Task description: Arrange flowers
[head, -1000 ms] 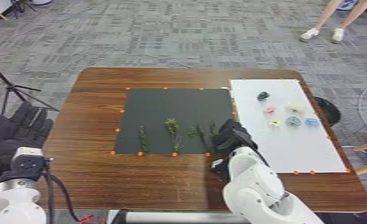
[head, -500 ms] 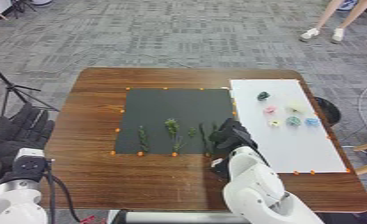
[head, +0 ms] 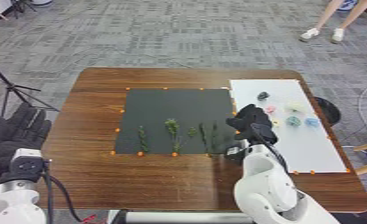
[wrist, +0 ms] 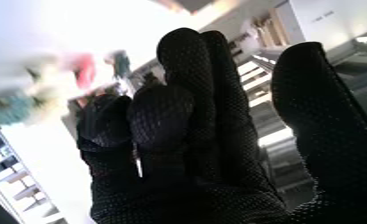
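Black right robot hand (head: 251, 121) hovers by the white sheet (head: 314, 157); thumb (straight) apart.

Soft, bright light fills my head view; white glare washes out my right wrist view's upper left.

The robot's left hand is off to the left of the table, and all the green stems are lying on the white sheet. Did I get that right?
Not quite: the head view shows the green stems on the dark sheet. The left hand is indeed left of the table.
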